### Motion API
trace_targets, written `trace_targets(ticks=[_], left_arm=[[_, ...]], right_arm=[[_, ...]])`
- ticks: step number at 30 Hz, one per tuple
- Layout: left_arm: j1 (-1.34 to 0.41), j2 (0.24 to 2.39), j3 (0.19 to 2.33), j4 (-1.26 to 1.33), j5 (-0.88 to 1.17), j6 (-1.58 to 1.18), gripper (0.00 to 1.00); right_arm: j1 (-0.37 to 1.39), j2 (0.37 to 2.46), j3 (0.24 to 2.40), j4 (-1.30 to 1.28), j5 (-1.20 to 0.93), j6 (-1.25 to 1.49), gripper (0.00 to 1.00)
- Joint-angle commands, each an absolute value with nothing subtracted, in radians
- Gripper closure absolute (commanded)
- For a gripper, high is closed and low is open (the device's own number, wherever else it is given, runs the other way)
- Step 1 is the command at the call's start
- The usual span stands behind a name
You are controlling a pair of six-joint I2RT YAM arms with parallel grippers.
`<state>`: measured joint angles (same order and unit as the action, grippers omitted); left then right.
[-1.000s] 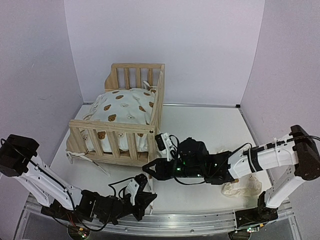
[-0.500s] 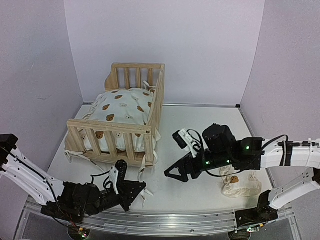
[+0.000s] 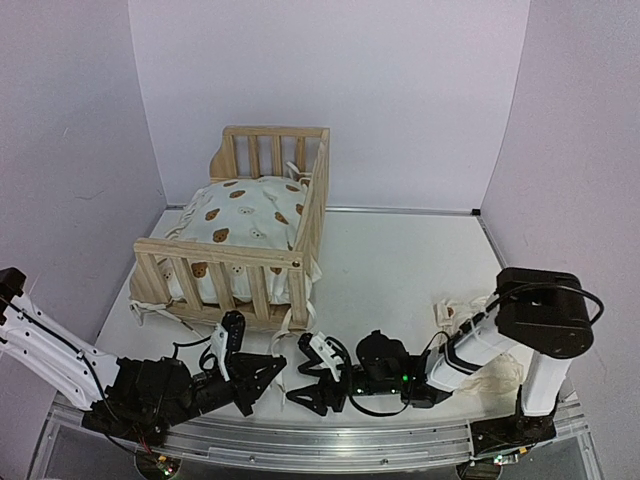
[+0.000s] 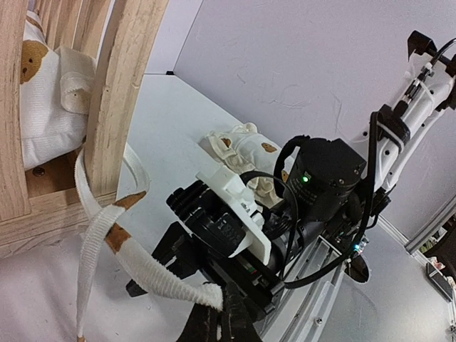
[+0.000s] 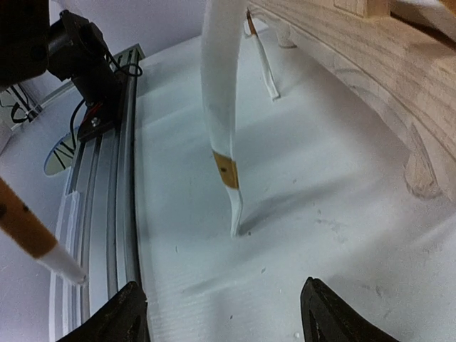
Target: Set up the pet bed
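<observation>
Pet bed [image 3: 236, 262] sits far-left on the table [image 3: 400, 270], near the left wall; bare tabletop lies open to its right; both grippers are by the near metal rail [image 3: 330, 438], just off the bed's front-right corner; left gripper [image 3: 268, 368] pinched shut on a white cushion tie [image 4: 153, 274]; right gripper [image 3: 300, 385] just beside it, jaws spread, holding nothing.

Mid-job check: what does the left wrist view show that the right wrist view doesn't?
Left wrist only: the left end effector shut on a white tie strap, the bear-print cushion, the small pillow, the right arm. Right wrist only, past the open right end effector: a loose strap end touching the table. Both: the pet bed, white straps, the edge rail.
</observation>
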<state>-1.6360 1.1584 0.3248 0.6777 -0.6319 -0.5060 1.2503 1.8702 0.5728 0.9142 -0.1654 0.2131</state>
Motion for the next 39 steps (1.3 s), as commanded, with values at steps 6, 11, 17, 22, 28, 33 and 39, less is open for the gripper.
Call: trace_targets(ticks=[6,11,17,22,28,33,39], left_arm=[[-1.623,1.135,0.320,0.662,-0.623,-0.522,1.00],[-1.621,1.114,0.305,0.657,-0.632,-0.532,1.00],[-1.621,1.121,0.315,0.653,-0.627,-0.526,1.00],[-1.620,1.128,0.321,0.648,-0.624,-0.524,1.00],[-1.620,1.113,0.315,0.645,-0.632,-0.529,1.00],[-1.620,1.101,0.314,0.634,-0.635,-0.526,1.00],[-1.620,1.118,0.355,0.549,-0.610,-0.541,1.00]], right_arm=[[1.310,2.172,0.705,1.551,-0.013,0.182,0.25],[1.325,2.223,0.769,1.551,0.112,0.161,0.24],[1.324,2.282,0.831,1.552,0.159,0.157,0.29],[1.324,2.307,0.860,1.553,0.147,0.146,0.50],[1.324,2.287,0.816,1.552,0.143,0.177,0.80],[1.324,2.218,0.735,1.552,0.140,0.206,1.00],[1.281,1.840,0.385,1.280,0.210,0.419,1.00]])
